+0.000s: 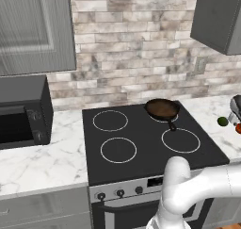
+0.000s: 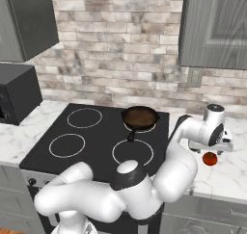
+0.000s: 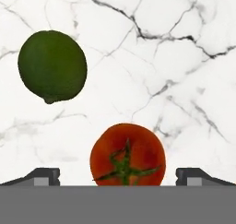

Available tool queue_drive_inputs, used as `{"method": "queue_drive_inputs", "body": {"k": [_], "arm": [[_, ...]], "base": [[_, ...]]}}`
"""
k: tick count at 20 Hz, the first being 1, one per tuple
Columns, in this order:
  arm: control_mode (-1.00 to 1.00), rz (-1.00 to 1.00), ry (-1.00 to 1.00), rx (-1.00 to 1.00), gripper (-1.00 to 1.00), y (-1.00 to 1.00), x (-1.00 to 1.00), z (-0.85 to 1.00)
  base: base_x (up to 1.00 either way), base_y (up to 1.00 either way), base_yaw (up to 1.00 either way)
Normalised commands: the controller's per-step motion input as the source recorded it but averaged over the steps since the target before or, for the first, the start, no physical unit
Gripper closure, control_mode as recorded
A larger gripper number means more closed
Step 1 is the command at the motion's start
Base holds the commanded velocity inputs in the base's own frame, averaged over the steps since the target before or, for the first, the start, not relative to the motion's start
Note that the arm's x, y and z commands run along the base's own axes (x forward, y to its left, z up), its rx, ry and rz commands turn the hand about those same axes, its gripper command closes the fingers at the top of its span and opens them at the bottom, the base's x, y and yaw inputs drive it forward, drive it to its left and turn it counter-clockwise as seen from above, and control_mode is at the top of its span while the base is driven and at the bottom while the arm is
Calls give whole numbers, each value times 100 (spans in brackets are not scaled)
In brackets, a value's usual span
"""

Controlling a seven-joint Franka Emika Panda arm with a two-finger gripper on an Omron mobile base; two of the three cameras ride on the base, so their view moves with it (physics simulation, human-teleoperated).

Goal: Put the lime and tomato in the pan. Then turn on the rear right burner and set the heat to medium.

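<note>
On the marble counter right of the stove lie the green lime (image 3: 52, 66) and the red-orange tomato (image 3: 127, 154). My gripper (image 3: 119, 178) hangs open just above them, the tomato sitting between its two fingertips (image 3: 44, 176) without contact. From the left base, the lime (image 1: 222, 121) and tomato (image 1: 239, 128) rest under the gripper (image 1: 234, 117). The dark brown pan (image 1: 161, 108) stands on the rear right burner (image 2: 144, 128), handle toward the front. From the right base, the tomato (image 2: 209, 158) shows below the gripper (image 2: 210, 149), right of the pan (image 2: 140, 116).
The black glass cooktop (image 1: 141, 143) has three other white rings. Several knobs (image 1: 120, 192) line the stove front. A microwave (image 1: 23, 112) stands on the left counter. Brick wall and grey cabinets rise behind. My own arm bends over the stove's right front corner.
</note>
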Motion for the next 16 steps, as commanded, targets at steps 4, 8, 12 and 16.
{"method": "queue_drive_inputs", "body": {"k": [4, 8, 12, 16], "arm": [[-100, 0, 1, 0, -100, -3, 7, -32], [-100, 0, 0, 0, -100, -6, 2, -23], [-100, 0, 0, 0, -100, -4, 0, -37], [-100, 0, 0, 0, -100, -6, 0, -36]], "base": [[0, 0, 0], [0, 0, 0], [0, 0, 0], [0, 0, 0]]}}
